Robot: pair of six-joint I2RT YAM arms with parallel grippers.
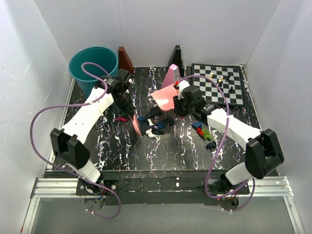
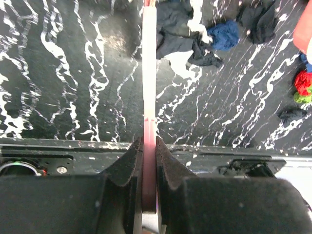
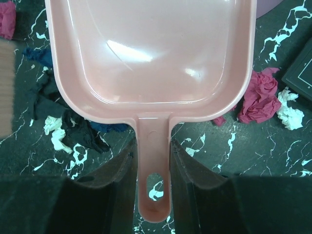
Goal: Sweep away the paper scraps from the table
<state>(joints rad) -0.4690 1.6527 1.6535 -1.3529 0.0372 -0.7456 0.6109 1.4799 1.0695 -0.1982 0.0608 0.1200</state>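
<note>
Where the paper scraps (image 1: 152, 124) bunch at the centre of the top view, dark blue, white and near-black wads lie on the table (image 1: 170, 153), a black surface with white marble veins. A few more, blue, red and green, lie apart to the right of centre. Magenta and white wads show at the right of the right wrist view.

Just left of the pile, the left gripper (image 2: 149, 146) is clamped on a thin pink paddle (image 2: 149, 63), seen edge-on. Just above the pile, the right gripper (image 3: 153, 151) is closed around the handle of a pink dustpan (image 3: 151, 53).

A teal bucket (image 1: 92, 66) stands at the upper left. A chessboard (image 1: 229, 92) with small chess pieces (image 1: 220, 79) lies at the upper right. White walls (image 1: 161, 24) enclose three sides, and an aluminium rail (image 1: 161, 187) runs along the bottom.
</note>
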